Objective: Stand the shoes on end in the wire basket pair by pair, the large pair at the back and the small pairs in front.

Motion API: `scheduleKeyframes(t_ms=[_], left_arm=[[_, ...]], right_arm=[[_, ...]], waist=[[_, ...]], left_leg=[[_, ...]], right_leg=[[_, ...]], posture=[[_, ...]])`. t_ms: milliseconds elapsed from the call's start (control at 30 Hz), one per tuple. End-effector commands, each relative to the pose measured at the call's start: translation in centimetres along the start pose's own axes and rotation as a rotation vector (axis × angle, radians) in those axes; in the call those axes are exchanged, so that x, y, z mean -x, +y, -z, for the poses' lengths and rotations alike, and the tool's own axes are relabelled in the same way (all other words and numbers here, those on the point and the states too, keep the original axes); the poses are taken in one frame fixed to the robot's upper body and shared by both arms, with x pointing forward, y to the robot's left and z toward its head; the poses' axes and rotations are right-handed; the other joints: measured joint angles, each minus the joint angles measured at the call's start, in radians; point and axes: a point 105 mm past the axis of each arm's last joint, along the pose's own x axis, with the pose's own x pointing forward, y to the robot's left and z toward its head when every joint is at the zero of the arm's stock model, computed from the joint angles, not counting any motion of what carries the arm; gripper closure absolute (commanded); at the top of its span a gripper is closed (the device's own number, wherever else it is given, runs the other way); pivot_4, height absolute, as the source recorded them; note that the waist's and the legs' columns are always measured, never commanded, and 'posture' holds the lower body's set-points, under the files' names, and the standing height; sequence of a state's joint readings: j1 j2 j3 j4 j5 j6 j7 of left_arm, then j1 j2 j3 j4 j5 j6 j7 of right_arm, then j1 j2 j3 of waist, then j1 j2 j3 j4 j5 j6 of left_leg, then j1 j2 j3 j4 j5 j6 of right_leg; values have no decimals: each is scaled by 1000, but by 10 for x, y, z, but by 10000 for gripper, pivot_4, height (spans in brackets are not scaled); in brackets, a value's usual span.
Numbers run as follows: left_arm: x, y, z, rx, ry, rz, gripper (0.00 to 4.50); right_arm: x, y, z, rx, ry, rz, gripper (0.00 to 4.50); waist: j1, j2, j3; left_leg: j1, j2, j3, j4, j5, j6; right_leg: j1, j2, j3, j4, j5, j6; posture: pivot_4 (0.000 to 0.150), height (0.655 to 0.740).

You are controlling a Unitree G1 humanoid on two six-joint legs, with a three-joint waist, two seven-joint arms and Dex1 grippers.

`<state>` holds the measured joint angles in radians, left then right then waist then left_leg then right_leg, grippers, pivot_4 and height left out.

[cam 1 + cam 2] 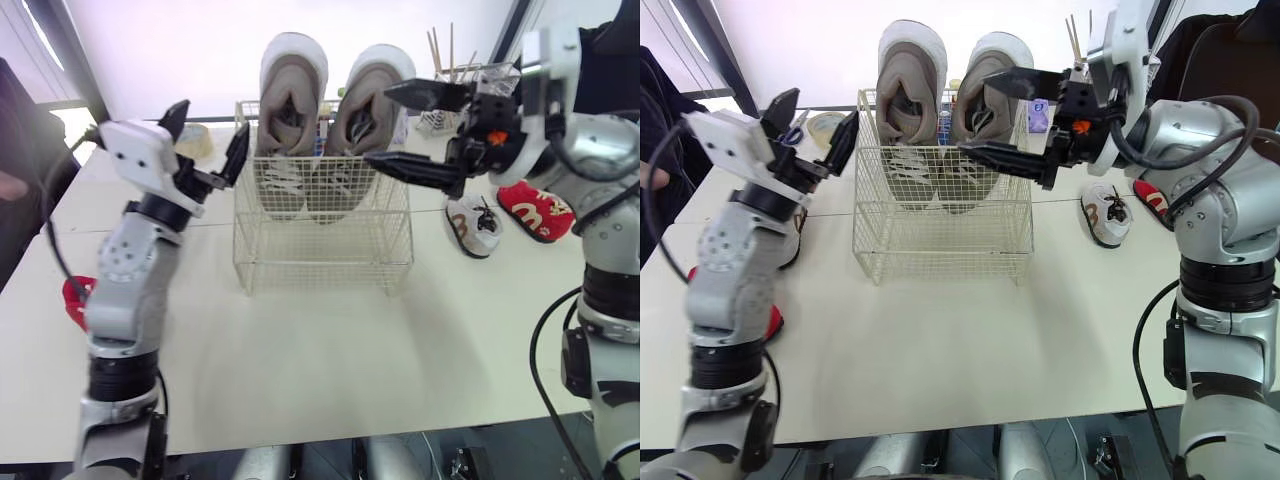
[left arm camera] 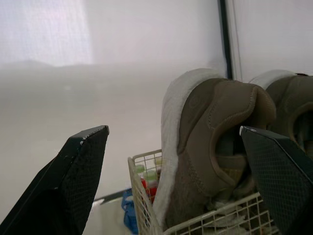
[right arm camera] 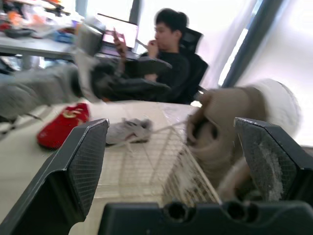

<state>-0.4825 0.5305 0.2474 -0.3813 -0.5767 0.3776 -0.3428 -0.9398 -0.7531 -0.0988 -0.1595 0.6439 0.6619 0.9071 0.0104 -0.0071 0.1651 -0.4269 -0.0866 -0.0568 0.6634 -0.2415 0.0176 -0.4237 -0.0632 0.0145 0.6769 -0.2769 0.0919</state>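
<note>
A white wire basket (image 1: pixel 320 250) stands mid-table. Two large taupe shoes (image 1: pixel 290 110) (image 1: pixel 365 115) stand on end, side by side, against its back wall. My left gripper (image 1: pixel 212 125) hovers open just left of the basket's rim, holding nothing. Over the basket's right rim my right gripper (image 1: pixel 380 126) is also open, its fingers next to the right large shoe. A small grey-and-white shoe (image 1: pixel 473 225) and a small red shoe (image 1: pixel 537 210) lie on the table to the right. Another small red shoe (image 1: pixel 75 300) lies at the left, partly hidden by my left arm.
A cup of wooden sticks (image 1: pixel 445 60) stands at the back right and a tape roll (image 1: pixel 825 125) at the back left. Small bottles (image 2: pixel 146 178) sit behind the basket. A person (image 3: pixel 166 58) sits at a desk beyond the table's left side.
</note>
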Motion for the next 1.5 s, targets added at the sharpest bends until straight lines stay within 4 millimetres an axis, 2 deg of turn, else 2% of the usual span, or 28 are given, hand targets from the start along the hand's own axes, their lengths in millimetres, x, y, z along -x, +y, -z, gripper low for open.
scheduleKeyframes(t_ms=[33, 200, 333, 467, 567, 767, 867, 1000, 1267, 1367, 1433, 1500], left_arm=[[17, -5, -28, 121, 64, 192, 429], [39, -30, -37, 248, 213, 444, 429], [46, -40, -37, 301, 262, 538, 429], [50, -45, -33, 308, 299, 588, 429], [50, -48, -28, 313, 310, 607, 429], [49, -48, -21, 298, 325, 598, 429], [49, -50, -20, 294, 330, 598, 429], [47, -54, -19, 284, 334, 600, 429], [46, -56, -18, 261, 337, 581, 429], [45, -55, -18, 256, 336, 567, 429], [45, -54, -17, 249, 337, 558, 0], [45, -54, -16, 246, 337, 554, 0]], right_arm=[[28, -39, 7, 32, 68, 283, 0], [61, -65, 36, 12, 202, 541, 0], [90, -76, 70, -40, 324, 732, 0], [107, -70, 104, -114, 392, 844, 0], [120, -57, 138, -185, 429, 933, 0], [139, -49, 170, -229, 476, 1056, 0], [143, -46, 182, -248, 497, 1076, 0], [138, -39, 206, -311, 530, 1060, 0], [141, -40, 234, -348, 615, 1094, 0], [136, -40, 239, -372, 602, 1080, 0], [134, -42, 238, -376, 585, 1081, 5096], [133, -43, 237, -378, 571, 1079, 12637]], waist=[[-1, 0, 0], [1, 1, 1], [1, 1, 1], [0, 1, 1], [0, 1, 0], [-2, 6, 3], [-2, 6, 3], [-3, 6, 3], [-7, 6, 3], [-7, 6, 3], [-7, 6, 3], [-7, 6, 3]], left_leg=[[0, 0, 0, 0, 0, 0], [0, 0, 0, -1, 0, 0], [0, 0, 0, -2, 0, 1], [0, 0, 0, -2, 0, 0], [1, 1, 0, -4, 0, 0], [1, 1, 1, -5, 0, 0], [2, 1, 1, -5, 0, 0], [2, 1, 1, -5, 0, 0], [2, 1, 1, -6, 0, 0], [2, 1, 1, -7, 0, 0], [2, 1, 1, -7, 1, -1], [2, 1, 1, -7, 1, -1]], right_leg=[[0, 0, 0, 0, 0, 0], [3, 0, 0, -6, 0, 0], [3, 0, 0, -7, 0, 0], [3, 0, 0, -7, 0, 0], [4, 0, 0, -8, 0, 0], [3, 0, 1, -8, 0, 0], [3, 1, 1, -8, 0, 0], [4, 1, 1, -9, 0, 0], [4, 1, 1, -9, 0, 0], [4, 1, 1, -9, 0, 0], [3, 1, 1, -9, 0, 0], [3, 1, 1, -10, 0, 0]], posture=[[1500, 7400], [1500, 7400], [1500, 7400], [1500, 7400], [1500, 7400], [1500, 7400], [1500, 7400], [1500, 7400], [1500, 7400], [1500, 7400], [1500, 7400], [1500, 7400]])
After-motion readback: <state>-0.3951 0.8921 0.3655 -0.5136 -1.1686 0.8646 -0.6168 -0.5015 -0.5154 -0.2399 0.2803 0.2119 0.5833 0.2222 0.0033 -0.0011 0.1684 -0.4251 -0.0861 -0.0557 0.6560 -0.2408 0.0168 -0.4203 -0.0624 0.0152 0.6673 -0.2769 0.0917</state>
